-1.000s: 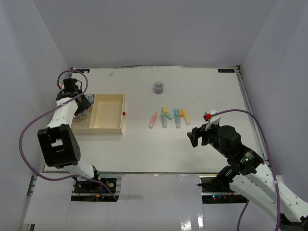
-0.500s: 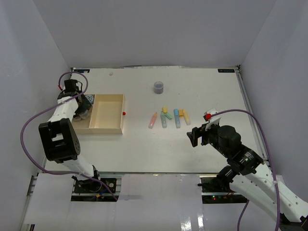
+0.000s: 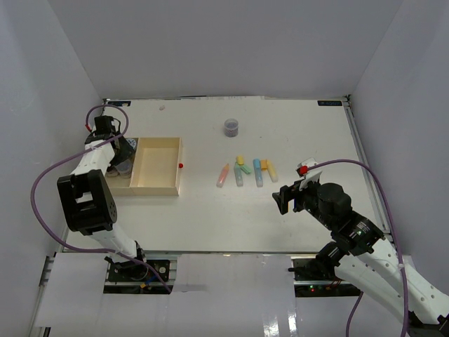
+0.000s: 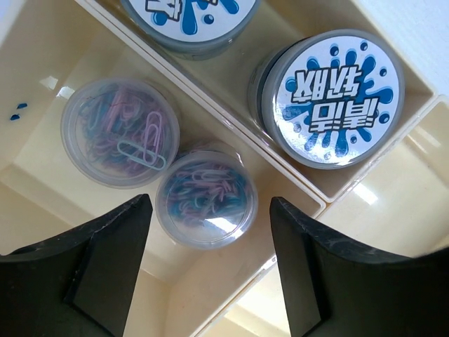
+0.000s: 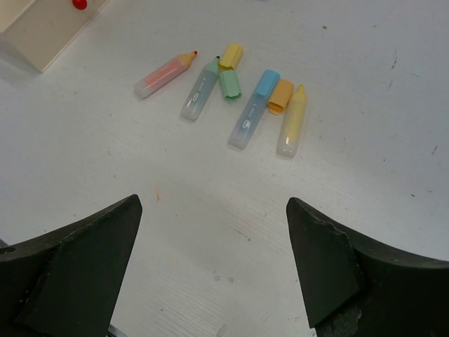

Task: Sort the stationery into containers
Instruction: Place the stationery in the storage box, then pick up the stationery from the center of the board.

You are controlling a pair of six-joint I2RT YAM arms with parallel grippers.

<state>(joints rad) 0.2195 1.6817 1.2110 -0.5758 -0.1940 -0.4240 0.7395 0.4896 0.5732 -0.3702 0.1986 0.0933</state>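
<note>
Tray (image 3: 157,188): pale wood, divided, at the left of the table (image 3: 210,217). Two blue-lidded jars (image 4: 338,97) stand upright in one compartment. Two clear clip jars (image 4: 205,199) stand side by side in the next. Fifth jar (image 3: 231,127) stands alone on the table. Pastel sticks (image 5: 252,109) lie loose, clustered right of the tray.

The white table (image 3: 210,217) carries a beige tray (image 3: 156,189) at the left, 1 grey jar (image 3: 232,127) at upper centre, and pastel sticks (image 3: 247,170) clustered mid-frame, right of the tray.
</note>
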